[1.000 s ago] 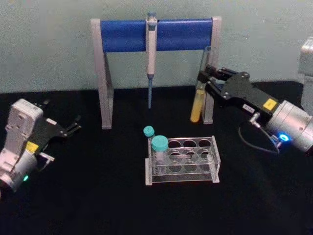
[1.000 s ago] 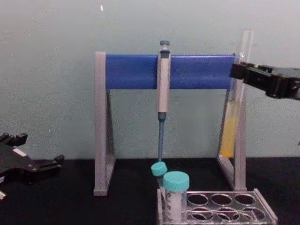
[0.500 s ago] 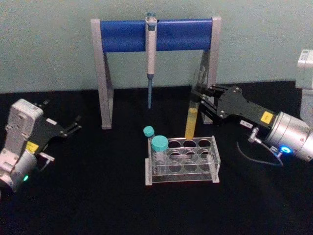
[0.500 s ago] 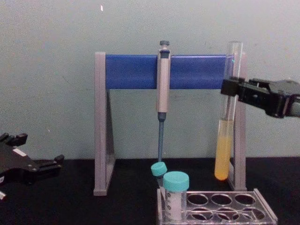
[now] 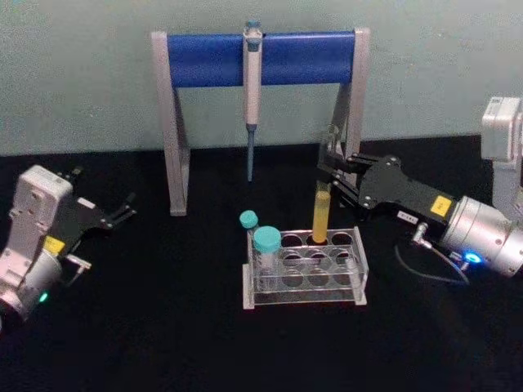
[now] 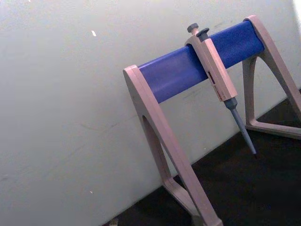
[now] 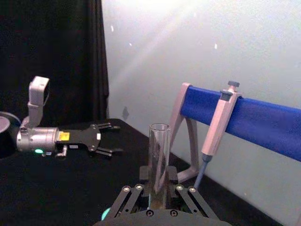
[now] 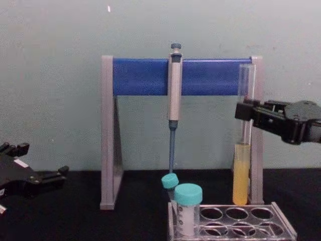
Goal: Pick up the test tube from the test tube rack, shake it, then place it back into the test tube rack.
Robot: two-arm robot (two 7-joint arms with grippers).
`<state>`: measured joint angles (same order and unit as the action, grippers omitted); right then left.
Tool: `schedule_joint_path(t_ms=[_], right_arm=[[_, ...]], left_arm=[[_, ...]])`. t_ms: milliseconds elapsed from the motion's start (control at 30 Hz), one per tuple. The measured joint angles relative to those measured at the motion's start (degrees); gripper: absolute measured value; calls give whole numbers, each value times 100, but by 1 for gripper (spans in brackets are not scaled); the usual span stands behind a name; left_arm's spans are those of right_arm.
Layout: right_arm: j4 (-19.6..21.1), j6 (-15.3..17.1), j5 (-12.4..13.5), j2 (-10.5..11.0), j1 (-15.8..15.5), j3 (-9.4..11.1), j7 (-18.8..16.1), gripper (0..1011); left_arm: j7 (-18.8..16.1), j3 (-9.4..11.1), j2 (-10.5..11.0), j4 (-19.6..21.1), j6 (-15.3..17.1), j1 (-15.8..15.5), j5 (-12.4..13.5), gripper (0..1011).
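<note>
The test tube (image 5: 321,208) is a long clear glass tube with yellow liquid in its lower part, and it stands upright. My right gripper (image 5: 331,175) is shut on its clear upper half, as the chest view also shows (image 8: 244,111). The tube's (image 8: 241,170) lower tip sits at a back-row hole of the test tube rack (image 5: 304,287), a low clear plastic rack with round holes (image 8: 288,232). In the right wrist view the tube's open mouth (image 7: 158,146) rises between my fingers. My left gripper (image 5: 122,214) rests open at the far left, well away from the rack.
A grey-and-blue pipette stand (image 5: 261,57) with a hanging pipette (image 5: 252,90) stands right behind the rack. A wide teal-capped vial (image 5: 266,243) and a thin teal-capped tube (image 5: 248,220) occupy the rack's left end. The table is black.
My right gripper has come down and toward the rack with the test tube. The tube's tip went from hanging by the stand's right leg to meeting a back-row hole. The left arm stayed still.
</note>
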<state>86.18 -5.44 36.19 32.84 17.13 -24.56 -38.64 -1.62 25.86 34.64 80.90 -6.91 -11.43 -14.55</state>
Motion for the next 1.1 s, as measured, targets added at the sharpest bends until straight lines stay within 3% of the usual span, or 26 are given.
schedule_joint_path(t_ms=[1100], right_arm=[[-601, -24, -458, -342, 178, -146, 143, 228]], left_arm=[[0, 0, 0, 0, 0, 0, 0, 1001]])
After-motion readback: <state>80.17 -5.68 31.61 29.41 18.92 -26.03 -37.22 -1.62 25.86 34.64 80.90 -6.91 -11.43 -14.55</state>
